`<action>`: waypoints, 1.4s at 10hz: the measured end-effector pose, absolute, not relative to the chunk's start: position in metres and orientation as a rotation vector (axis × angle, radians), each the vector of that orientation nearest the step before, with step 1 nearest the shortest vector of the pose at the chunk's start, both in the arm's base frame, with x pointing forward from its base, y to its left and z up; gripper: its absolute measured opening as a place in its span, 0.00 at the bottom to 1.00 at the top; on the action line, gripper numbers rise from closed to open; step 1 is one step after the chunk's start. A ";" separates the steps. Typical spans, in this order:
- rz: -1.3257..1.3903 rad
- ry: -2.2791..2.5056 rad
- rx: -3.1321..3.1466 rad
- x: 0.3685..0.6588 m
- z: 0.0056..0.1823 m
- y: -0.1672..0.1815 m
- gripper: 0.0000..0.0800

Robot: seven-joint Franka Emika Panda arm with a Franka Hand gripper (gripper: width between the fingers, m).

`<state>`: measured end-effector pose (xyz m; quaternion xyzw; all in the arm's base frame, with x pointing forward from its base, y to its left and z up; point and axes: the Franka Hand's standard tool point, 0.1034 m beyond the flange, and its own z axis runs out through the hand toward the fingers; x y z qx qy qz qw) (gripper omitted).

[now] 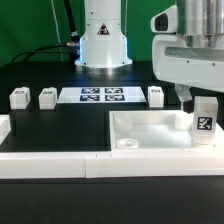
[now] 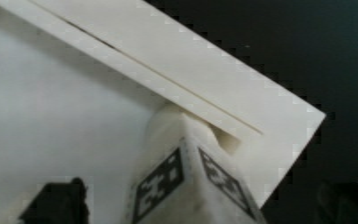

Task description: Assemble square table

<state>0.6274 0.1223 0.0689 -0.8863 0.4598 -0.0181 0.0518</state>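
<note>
The white square panel [image 1: 150, 135] lies at the front right, raised rim up. A tagged leg peg [image 1: 205, 120] stands upright at the panel's corner on the exterior view's right. My gripper [image 1: 204, 102] is over the top of this peg. In the wrist view the peg [image 2: 194, 170] runs from between my fingers to the panel's corner [image 2: 87, 110]. The dark fingertips [image 2: 59, 202] stand apart from the peg's sides, with a gap showing, so my gripper [image 2: 197, 206] is open around it. Three more leg pegs [image 1: 18, 97], [image 1: 47, 96], [image 1: 157, 95] stand in a row at the back.
The marker board [image 1: 103, 95] lies flat between the loose pegs. The arm's white base [image 1: 103, 45] stands behind it. A long white bar [image 1: 50, 165] edges the black surface at the front.
</note>
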 end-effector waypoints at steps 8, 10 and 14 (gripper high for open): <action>-0.095 0.722 -2.965 0.631 0.069 0.111 0.43; -0.083 0.900 -2.910 0.631 0.069 0.111 0.36; -0.037 1.647 -2.560 0.630 0.067 0.110 0.36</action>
